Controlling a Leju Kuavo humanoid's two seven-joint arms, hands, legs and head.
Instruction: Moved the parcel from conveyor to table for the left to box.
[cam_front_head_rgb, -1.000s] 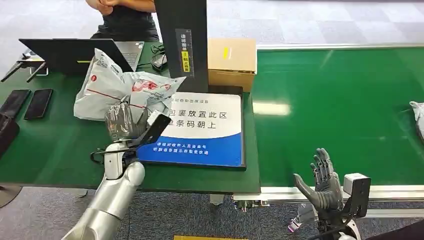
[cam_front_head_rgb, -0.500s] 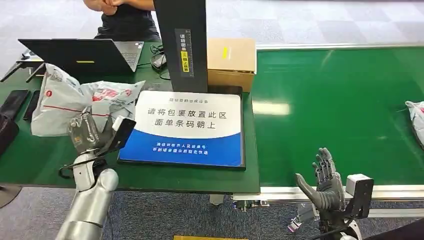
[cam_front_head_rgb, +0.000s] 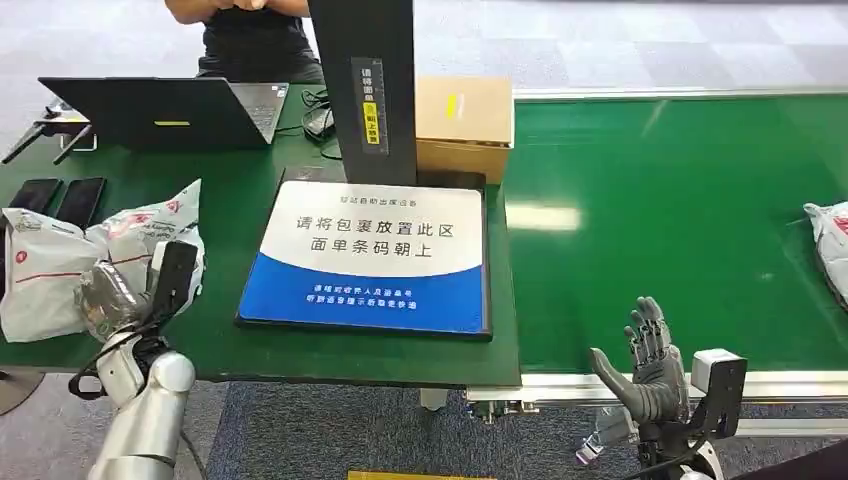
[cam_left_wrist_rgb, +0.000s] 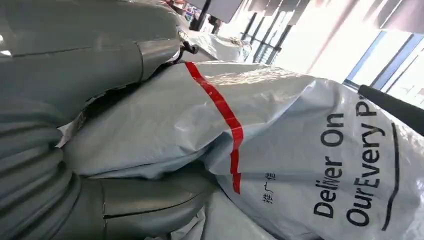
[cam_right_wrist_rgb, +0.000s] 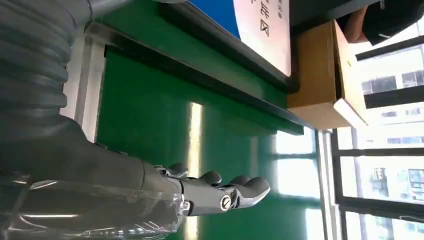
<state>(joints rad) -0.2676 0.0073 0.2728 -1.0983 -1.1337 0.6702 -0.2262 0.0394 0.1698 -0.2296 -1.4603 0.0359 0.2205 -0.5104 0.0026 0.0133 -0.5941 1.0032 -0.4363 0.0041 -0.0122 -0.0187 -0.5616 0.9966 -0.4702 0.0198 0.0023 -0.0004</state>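
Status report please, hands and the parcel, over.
Left hand grips grey parcel at table's left edge. Right hand open, low beside conveyor. Second parcel waiting on belt. Nothing blocking.

The parcel (cam_front_head_rgb: 60, 262) is a crinkled, glossy grey plastic mailer bag. The table (cam_front_head_rgb: 250, 345) has a matt green cloth-like cover, and the conveyor belt (cam_front_head_rgb: 680, 200) is smooth, sheeny green. The box (cam_front_head_rgb: 463, 125) is plain brown cardboard. The placement sign (cam_front_head_rgb: 372, 255) looks smooth and glossy.
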